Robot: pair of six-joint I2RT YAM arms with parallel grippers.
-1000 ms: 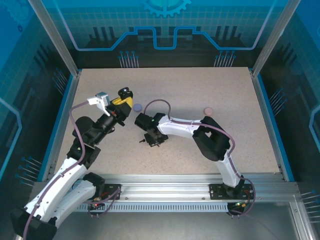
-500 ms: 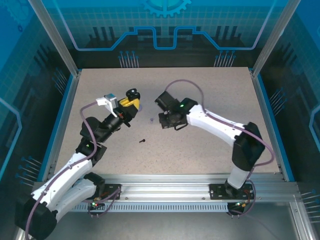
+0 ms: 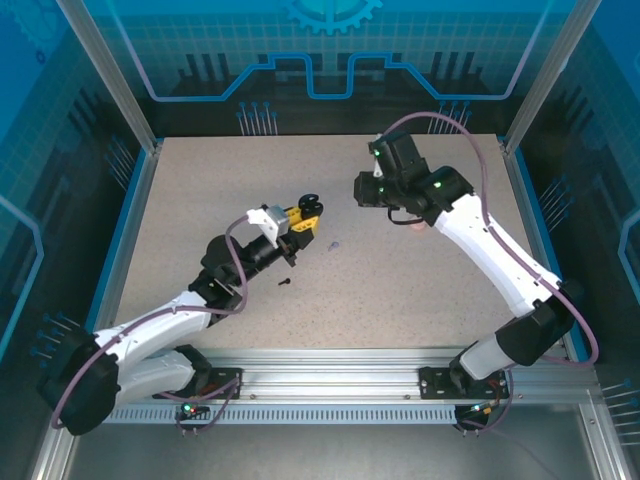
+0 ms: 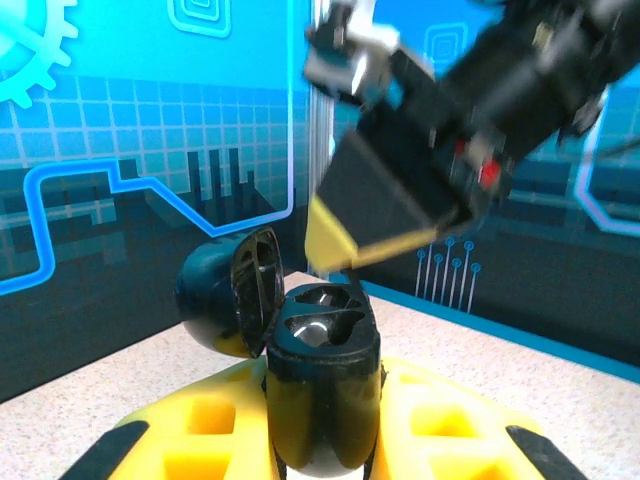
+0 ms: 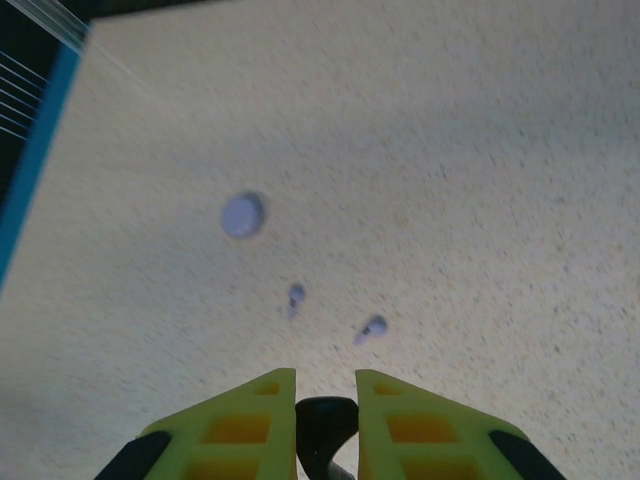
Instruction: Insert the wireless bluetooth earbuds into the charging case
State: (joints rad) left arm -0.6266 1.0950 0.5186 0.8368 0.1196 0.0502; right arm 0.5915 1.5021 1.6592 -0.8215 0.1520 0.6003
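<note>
Black round case (image 4: 322, 350), lid hinged open, clamped in left fingers (image 4: 445, 425); right fingers (image 5: 245, 425) pinch tiny black earbud (image 5: 325, 428).

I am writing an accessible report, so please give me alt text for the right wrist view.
The right gripper pinches a small black object, likely an earbud, between its yellow fingers at the bottom edge. Beyond it, on the speckled table, lie a round lilac case and two lilac earbuds, all apart from one another.
</note>
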